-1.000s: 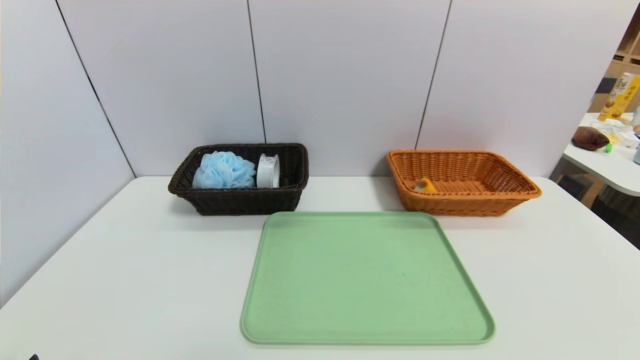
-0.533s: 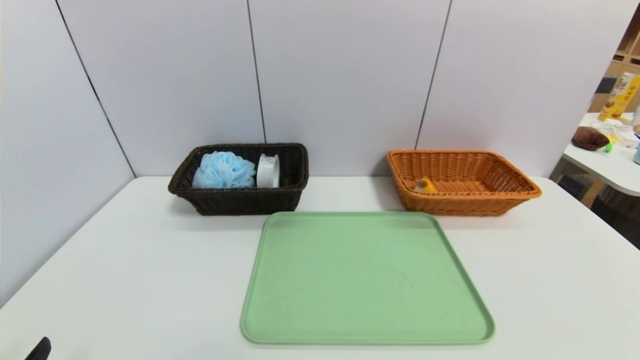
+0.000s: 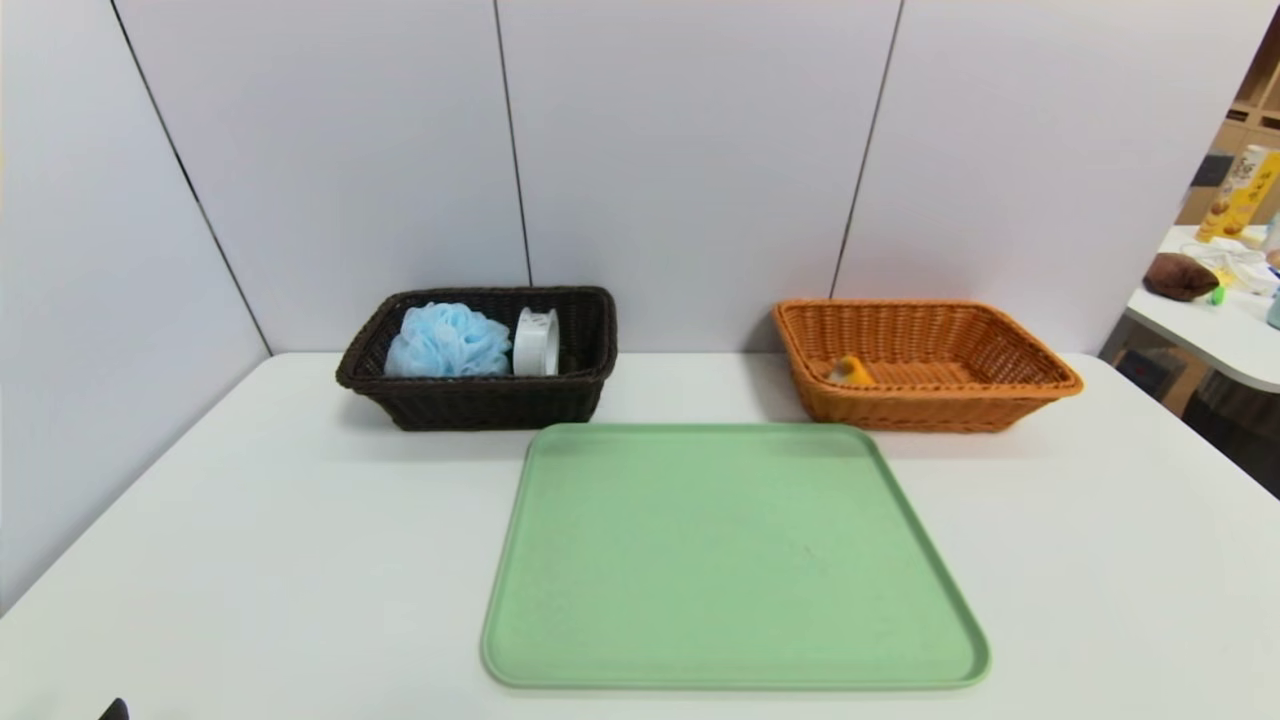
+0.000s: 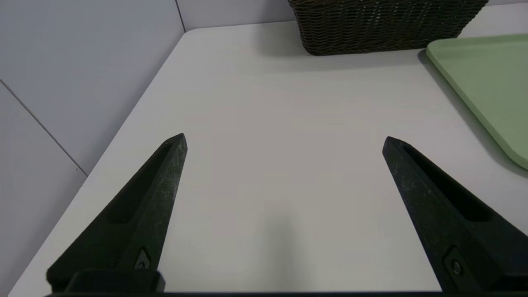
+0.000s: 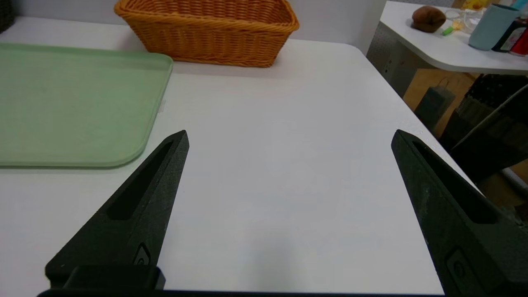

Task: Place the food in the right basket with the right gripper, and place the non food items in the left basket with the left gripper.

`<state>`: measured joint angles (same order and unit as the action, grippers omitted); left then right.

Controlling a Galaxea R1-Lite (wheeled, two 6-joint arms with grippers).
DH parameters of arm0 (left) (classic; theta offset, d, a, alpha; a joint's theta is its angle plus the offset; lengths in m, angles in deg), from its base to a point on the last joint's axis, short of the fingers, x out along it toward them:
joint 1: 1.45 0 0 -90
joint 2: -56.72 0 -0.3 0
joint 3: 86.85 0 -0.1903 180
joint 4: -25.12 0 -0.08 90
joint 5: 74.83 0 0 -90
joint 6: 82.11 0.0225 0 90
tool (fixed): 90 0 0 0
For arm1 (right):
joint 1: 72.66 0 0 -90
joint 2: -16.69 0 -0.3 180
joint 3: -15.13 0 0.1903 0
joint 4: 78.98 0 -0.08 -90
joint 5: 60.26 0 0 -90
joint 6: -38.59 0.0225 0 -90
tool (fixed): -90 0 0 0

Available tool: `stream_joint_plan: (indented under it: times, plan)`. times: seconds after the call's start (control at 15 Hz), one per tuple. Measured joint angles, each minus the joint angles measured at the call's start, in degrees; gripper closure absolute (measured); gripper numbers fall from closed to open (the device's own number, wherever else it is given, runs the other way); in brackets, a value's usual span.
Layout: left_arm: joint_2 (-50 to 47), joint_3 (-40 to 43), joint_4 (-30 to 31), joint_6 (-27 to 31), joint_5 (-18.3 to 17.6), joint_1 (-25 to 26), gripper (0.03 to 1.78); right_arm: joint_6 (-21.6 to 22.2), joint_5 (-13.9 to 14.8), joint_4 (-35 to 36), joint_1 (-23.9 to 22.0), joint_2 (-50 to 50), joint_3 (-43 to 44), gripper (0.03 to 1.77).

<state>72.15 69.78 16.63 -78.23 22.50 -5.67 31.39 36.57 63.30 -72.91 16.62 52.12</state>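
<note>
The dark brown left basket (image 3: 480, 400) holds a blue bath pouf (image 3: 447, 341) and a white tape roll (image 3: 536, 342). In the orange right basket (image 3: 925, 407) lies a small yellow-orange food item (image 3: 852, 371). My left gripper (image 4: 284, 142) hovers open over bare table at the near left, short of the dark basket (image 4: 383, 29), nothing between its fingers. Only a dark tip of it (image 3: 113, 710) shows in the head view. My right gripper (image 5: 290, 138) is open over bare table at the near right, with the orange basket (image 5: 210, 37) farther ahead.
A bare green tray (image 3: 730, 560) lies in the middle of the white table (image 3: 250, 560), also seen as the tray (image 4: 482, 78) and the tray (image 5: 70, 107). The table's right edge is close to my right gripper. A side table with clutter (image 3: 1215, 300) stands beyond it.
The tip of my left gripper rose a little at the lower left corner of the head view, then dropped back. The baskets and tray have not moved.
</note>
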Motion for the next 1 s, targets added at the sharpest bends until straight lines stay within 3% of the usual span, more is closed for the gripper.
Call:
stream_joint_plan:
  times: [0.33,0.73,1.0]
  plan:
    - [0.0,0.0,-2.6,3.4,-0.7,0.0,0.12,0.0,0.0,0.6,0.0,0.0,-4.3,0.10]
    - [0.0,0.0,-11.4,3.7,-8.0,0.0,0.12,-1.0,-1.7,0.8,0.0,0.0,-5.0,0.10]
    - [-1.7,-0.2,-15.9,3.7,-9.4,1.5,0.12,-1.2,-2.0,0.8,0.0,0.0,-5.1,0.10]
